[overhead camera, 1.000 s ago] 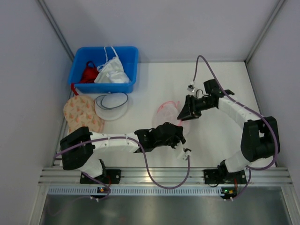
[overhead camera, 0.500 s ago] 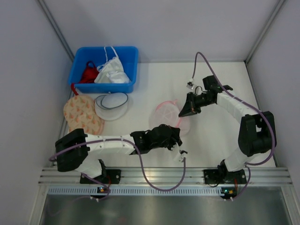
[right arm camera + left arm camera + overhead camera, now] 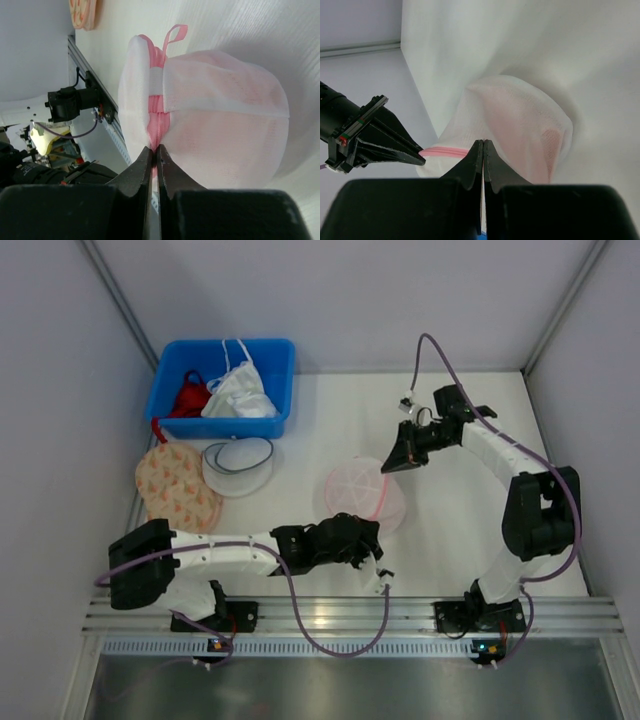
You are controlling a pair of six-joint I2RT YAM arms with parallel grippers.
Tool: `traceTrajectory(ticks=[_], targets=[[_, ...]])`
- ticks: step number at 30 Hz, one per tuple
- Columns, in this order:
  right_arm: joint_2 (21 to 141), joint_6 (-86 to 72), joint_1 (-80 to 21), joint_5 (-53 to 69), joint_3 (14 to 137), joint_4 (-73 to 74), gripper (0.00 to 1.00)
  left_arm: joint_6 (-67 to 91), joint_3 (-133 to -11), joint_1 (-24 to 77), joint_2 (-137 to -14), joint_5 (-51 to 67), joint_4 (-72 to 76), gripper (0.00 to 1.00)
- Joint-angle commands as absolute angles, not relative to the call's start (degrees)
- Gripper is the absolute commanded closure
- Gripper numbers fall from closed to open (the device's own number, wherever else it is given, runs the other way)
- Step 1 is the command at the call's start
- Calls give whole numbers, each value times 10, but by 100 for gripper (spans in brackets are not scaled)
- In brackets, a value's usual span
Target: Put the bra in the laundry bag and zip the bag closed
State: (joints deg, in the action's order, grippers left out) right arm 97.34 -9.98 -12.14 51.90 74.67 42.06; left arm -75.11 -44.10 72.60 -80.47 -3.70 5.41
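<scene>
Two grippers meet at the laundry bag (image 3: 365, 495), which lies on the white table (image 3: 330, 410) roughly midway between left and right, somewhat nearer the near edge than the far wall. Its mesh is puffed into a low dome. The salmon tint showing through it is the bra (image 3: 520, 122), inside the pouch.

The right gripper (image 3: 155, 150) comes in from the far right. Its fingers are clenched on the pink zip (image 3: 156, 100), with pink tape showing right at the tips. A small pink loop (image 3: 175, 34) sticks out at the end of the zip line away from those fingers. I cannot tell whether the zip is drawn fully shut.

The left gripper (image 3: 483, 145) reaches in from the near side. Its fingers are pressed tight together at the bag's near rim, and they appear to grasp that edge (the pink rim runs straight into the tips).

Far left, a blue bin (image 3: 272, 360) holds a red garment (image 3: 190, 397) and a white garment (image 3: 240, 392). Just near of it lie a dark-rimmed mesh disc (image 3: 238, 468) and, touching its left side, a beige orange-patterned pouch (image 3: 175, 482), both well apart from the bag.
</scene>
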Motion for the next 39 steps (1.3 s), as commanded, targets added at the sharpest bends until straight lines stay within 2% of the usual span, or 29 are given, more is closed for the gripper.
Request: traceTrajectory(ticks=[1, 4, 5, 7, 11, 13, 18, 27, 31, 32, 35, 39], targets=[[977, -78, -112, 511, 784, 413, 95, -733, -453, 738, -806, -24, 47, 100], [976, -51, -111, 509, 795, 452, 65, -710, -483, 737, -831, -48, 47, 100], [957, -48, -105, 504, 785, 453, 50, -708, -489, 736, -838, -56, 50, 100], [937, -41, -93, 487, 773, 461, 38, -708, -490, 735, -842, -60, 63, 100], [895, -18, -74, 476, 740, 496, 32, -708, -497, 734, -856, -71, 85, 100], [884, -28, -75, 500, 714, 491, 33, -714, -499, 731, -861, -69, 89, 100], [882, -47, -98, 562, 649, 474, 44, -707, -532, 715, -882, -69, 91, 100], [896, -68, -121, 587, 637, 449, 57, -693, -577, 702, -906, -58, 91, 100], [911, -69, -121, 589, 648, 448, 74, -693, -574, 703, -900, -50, 90, 100], [916, -68, -120, 587, 655, 450, 83, -693, -570, 703, -893, -45, 87, 100], [923, -66, -113, 584, 669, 454, 99, -688, -556, 704, -875, -34, 71, 100], [926, -62, -102, 583, 683, 456, 100, -686, -529, 711, -847, -21, 41, 100]])
